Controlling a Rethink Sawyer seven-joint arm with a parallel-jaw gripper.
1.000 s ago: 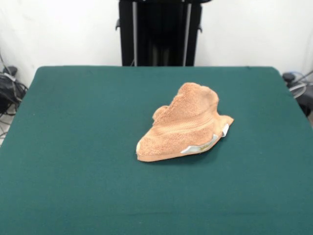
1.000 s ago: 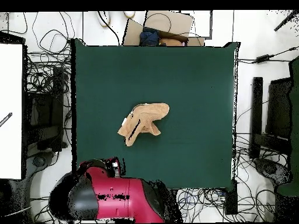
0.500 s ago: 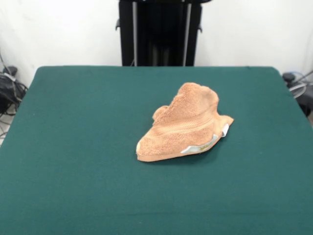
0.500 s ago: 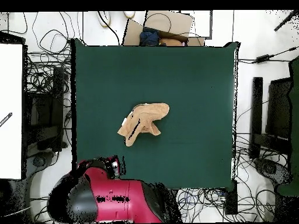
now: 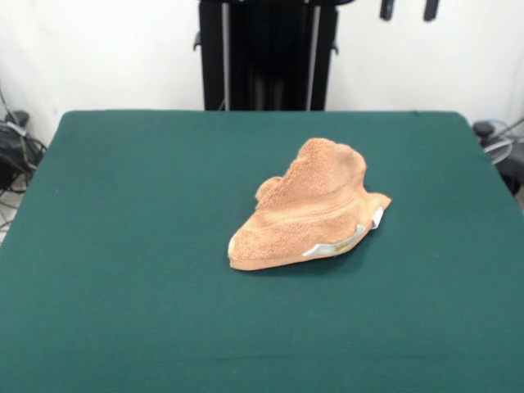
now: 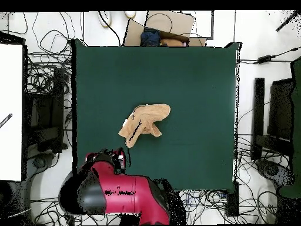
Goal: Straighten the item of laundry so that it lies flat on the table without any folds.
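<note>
Green surface (image 5: 123, 246) bare on its left half in the front view. Towel (image 5: 307, 214) sits a little right of centre, bunched into a humped, roughly triangular heap: low flat corner toward the front left, the pile rising to a rounded peak at the back right. A woven band runs across its slope; white tags (image 5: 344, 241) show along the lower right edge, next to a small flap sticking out to the right. Folded over on itself, not flat. At the top edge, right of the towel and well above it, two dark tips of the tool (image 5: 407, 9) hang apart with a clear gap between them, spread wide, holding nothing, nowhere near the cloth. Overhead view: red and black arm (image 6: 114, 191) at the lower left over the surface (image 6: 194, 76) edge, towel (image 6: 144, 122) near the middle, well apart from the arm.
</note>
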